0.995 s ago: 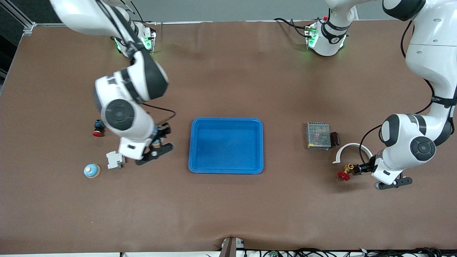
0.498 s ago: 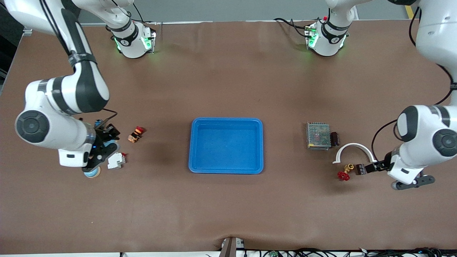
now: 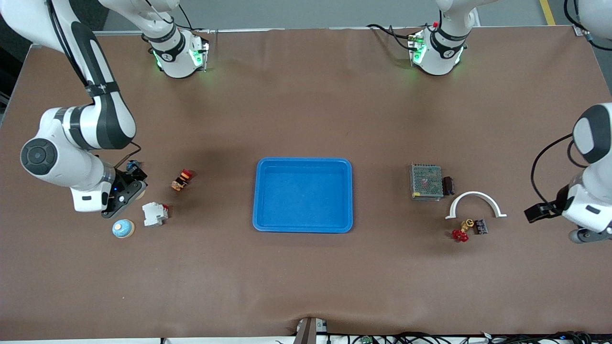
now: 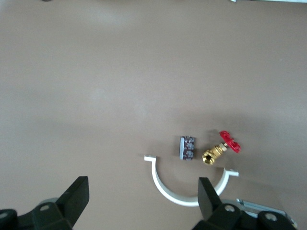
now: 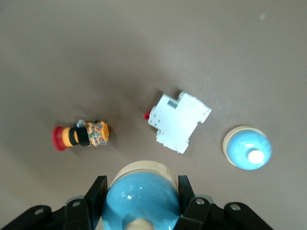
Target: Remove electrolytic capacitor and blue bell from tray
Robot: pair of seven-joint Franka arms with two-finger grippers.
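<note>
Right wrist view: right claw (image 5: pixel 141 201) clamps blue bell (image 5: pixel 141 196), knob toward camera.

Left arm (image 3: pixel 590 191) cut by frame edge; part beside mesh box (image 3: pixel 425 181) possibly capacitor.

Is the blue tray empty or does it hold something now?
Empty: the front view shows only the bare blue floor inside the tray.

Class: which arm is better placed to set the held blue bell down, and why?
Right: the right hand is shut on the blue bell, well above the table. The left hand is open and empty.
</note>
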